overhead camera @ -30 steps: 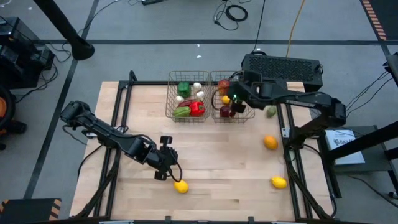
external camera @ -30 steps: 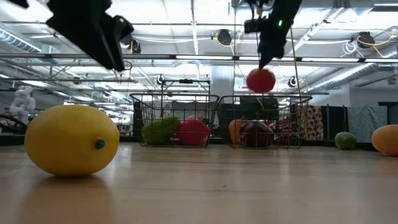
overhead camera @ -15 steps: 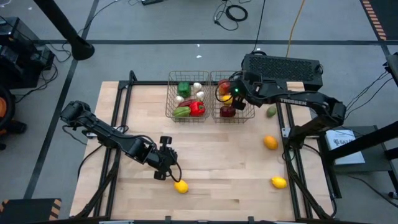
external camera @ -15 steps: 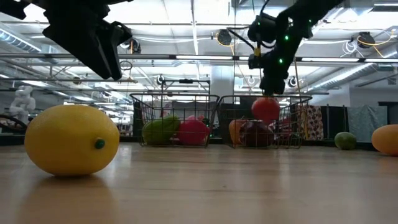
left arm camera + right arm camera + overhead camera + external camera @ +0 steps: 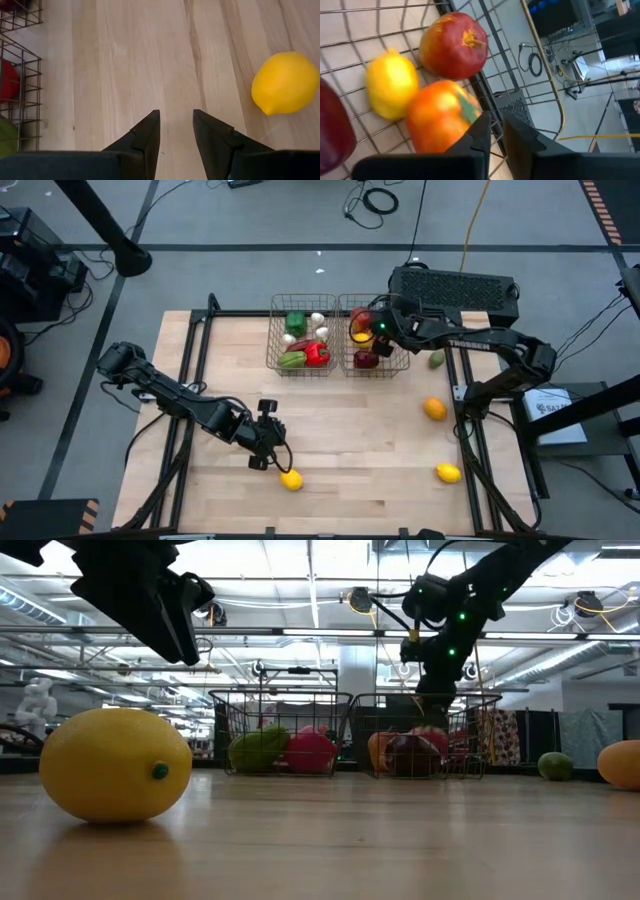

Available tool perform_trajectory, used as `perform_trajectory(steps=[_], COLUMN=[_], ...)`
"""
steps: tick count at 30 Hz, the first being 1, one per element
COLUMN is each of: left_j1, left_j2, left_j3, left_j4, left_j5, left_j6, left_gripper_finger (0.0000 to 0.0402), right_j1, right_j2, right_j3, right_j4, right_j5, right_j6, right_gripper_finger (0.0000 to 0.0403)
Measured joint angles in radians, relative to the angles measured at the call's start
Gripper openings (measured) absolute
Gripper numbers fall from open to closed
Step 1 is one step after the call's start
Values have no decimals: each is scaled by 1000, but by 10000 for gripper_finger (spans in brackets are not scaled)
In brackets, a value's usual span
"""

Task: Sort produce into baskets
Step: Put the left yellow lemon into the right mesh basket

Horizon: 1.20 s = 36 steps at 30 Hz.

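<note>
My right gripper [image 5: 493,131] hangs over the right basket [image 5: 404,362], its fingers a narrow gap apart with nothing between them. Just beside them a red-orange tomato [image 5: 440,120] lies in the basket with a lemon [image 5: 391,91] and a red apple [image 5: 454,45]. The left basket [image 5: 272,342] holds green, red and white produce. My left gripper [image 5: 176,131] stands open above the bare table near the front, a lemon [image 5: 285,82] lying off to one side of it. My right gripper has one finger [image 5: 481,131] right beside the red-orange tomato's side [image 5: 462,117]. Whether the finger touches the tomato cannot be told. My left gripper touches nothing.
An orange [image 5: 434,409], a second lemon [image 5: 448,473] and a small green fruit [image 5: 437,360] lie loose on the table's right side. A black box [image 5: 455,288] stands behind the right basket. Bare wood spreads between the baskets and the front edge.
My right gripper has come down toward the far edge into the right basket, carrying a red-orange tomato. The tomato now lies among the fruit below the fingers.
</note>
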Motion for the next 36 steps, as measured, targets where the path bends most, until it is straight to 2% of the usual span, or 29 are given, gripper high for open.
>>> perform_trajectory(steps=[6,10,16,19,24,28,34,36], left_j1=[0,0,-3,-17,-74,-135,-167,-149], left_j2=[0,0,0,0,2,2,34,55], left_j3=[0,0,-68,-107,-145,-145,-143,-135], left_j4=[0,0,167,260,340,375,528,523], left_j5=[1,6,155,209,209,168,93,86], left_j6=[0,-4,-10,-52,-125,-155,22,9], left_gripper_finger=[125,125,125,125,131,169,274,304], right_j1=[7,44,198,300,455,542,576,576], right_j2=[-1,-34,-182,-278,-352,-352,-321,-313], right_j3=[0,19,63,65,66,66,66,66], right_j4=[3,-37,-128,-124,-111,-111,-63,-51], right_j5=[-1,-1,-5,-85,-253,-306,-312,-312], right_j6=[32,123,276,357,455,443,356,351], right_gripper_finger=[105,138,157,156,149,149,148,148])
